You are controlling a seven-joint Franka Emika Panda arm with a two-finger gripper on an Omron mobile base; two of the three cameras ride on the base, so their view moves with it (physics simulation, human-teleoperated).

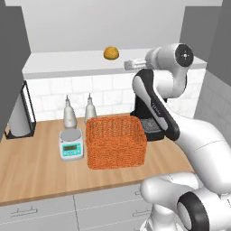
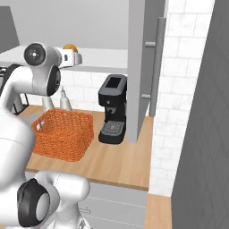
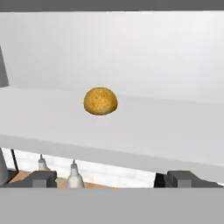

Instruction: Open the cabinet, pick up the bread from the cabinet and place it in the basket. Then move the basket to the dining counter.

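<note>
1. Cabinet (image 2: 138, 67) is open: right door swung out edge-on toward the camera in the right base view, long vertical bar handle (image 2: 157, 67) on its face. Left door (image 1: 12, 54) also swung out at the left edge of the left base view.
2. Bread (image 1: 111, 53) sits on the cabinet's bottom shelf (image 1: 67, 65), a round golden-tan bun, alone, roughly mid-shelf. In the hand view the bread (image 3: 100, 101) is centred, upright dome, well back from the shelf's front lip.
3. Gripper (image 1: 128, 64) is level with the shelf, just right of the bread and nearer the shelf's front edge, not touching it.
4. Fingers (image 3: 43, 178) are spread wide, one at each bottom corner of the hand view, nothing between them. Bread lies ahead of the gap, apart from both.
5. Basket (image 1: 116, 142), orange wicker and rectangular, stands on the wood table (image 1: 36, 167) directly below the bread. Nothing visible inside it.
6. Digital scale (image 1: 71, 144) is just left of the basket, close, though I cannot tell if they touch.
7. Two grey bottles (image 1: 68, 113) stand behind the scale and the basket's left rear corner, against the white tile wall.
8. Black coffee machine (image 2: 113, 109) stands right of the basket, near it but apart, partly behind the open right door in the right base view.
9. Paper-towel-like roll in a dark frame (image 1: 20, 115) is far left of the basket on the table.
10. Grey drawers (image 1: 54, 210) with short horizontal handles run under the table front.
</note>
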